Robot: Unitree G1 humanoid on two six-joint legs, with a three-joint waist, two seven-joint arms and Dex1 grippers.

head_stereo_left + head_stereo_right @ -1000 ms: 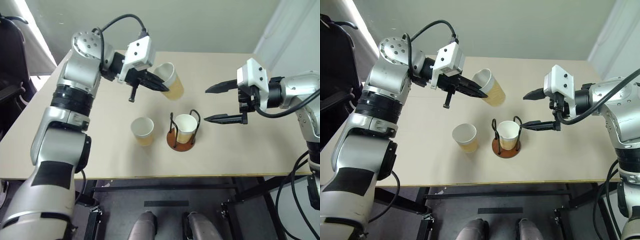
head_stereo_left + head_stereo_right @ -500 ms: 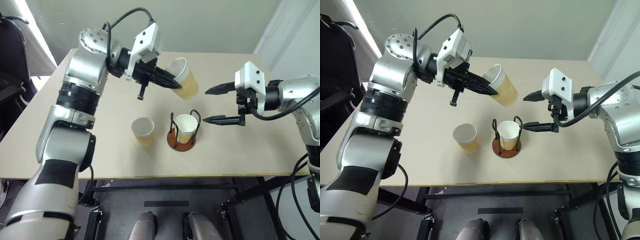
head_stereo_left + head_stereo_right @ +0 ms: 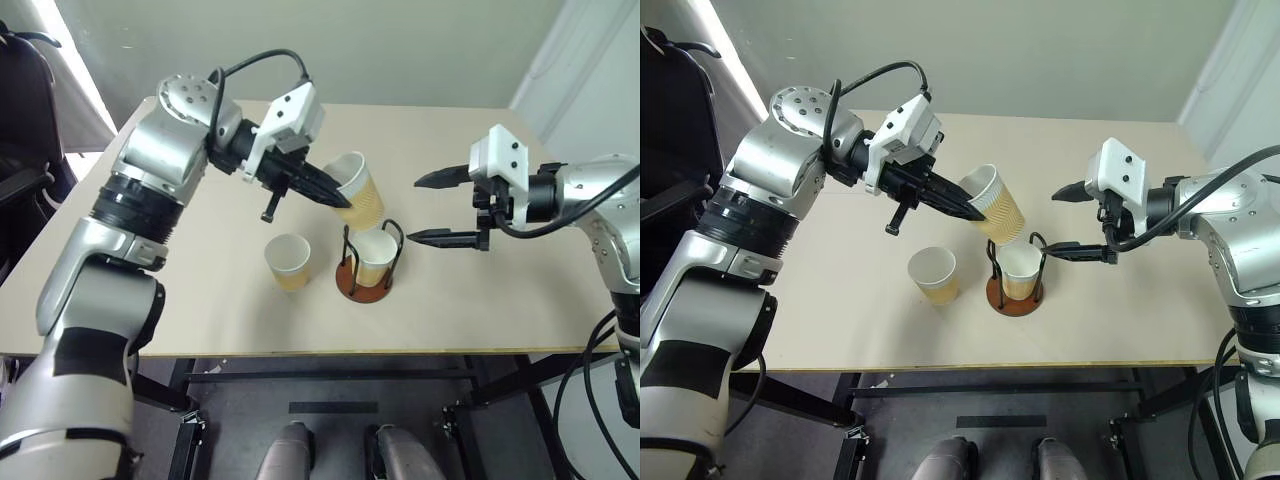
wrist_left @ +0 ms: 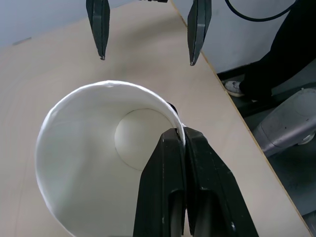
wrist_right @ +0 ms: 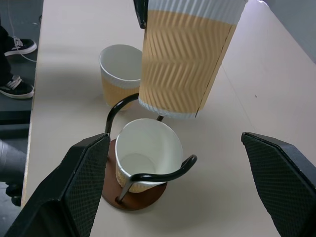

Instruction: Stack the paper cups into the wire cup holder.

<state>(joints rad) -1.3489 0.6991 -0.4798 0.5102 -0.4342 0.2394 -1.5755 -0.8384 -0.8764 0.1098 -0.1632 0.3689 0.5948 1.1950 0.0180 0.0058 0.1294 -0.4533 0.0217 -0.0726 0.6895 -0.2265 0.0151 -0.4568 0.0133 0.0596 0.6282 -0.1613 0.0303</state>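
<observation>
Cup (image 3: 358, 190) pinched by its rim in left gripper (image 3: 338, 196), jaws clamped on the wall, has come down and toward the table's near edge, now tilted just above the wire holder (image 3: 368, 262). Holder sits mid-table with one cup (image 5: 143, 153) already seated. Third cup (image 3: 288, 262) stands beside it, toward the left edge. Right gripper (image 3: 437, 208) waits beside the holder, jaws wide apart, empty. Insertion looks imminent; cup probably needs straightening first.

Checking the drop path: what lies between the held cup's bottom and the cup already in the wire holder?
Nothing. In the right wrist view the held cup hangs above the seated cup in the wire holder, with only air and bare table behind.
</observation>
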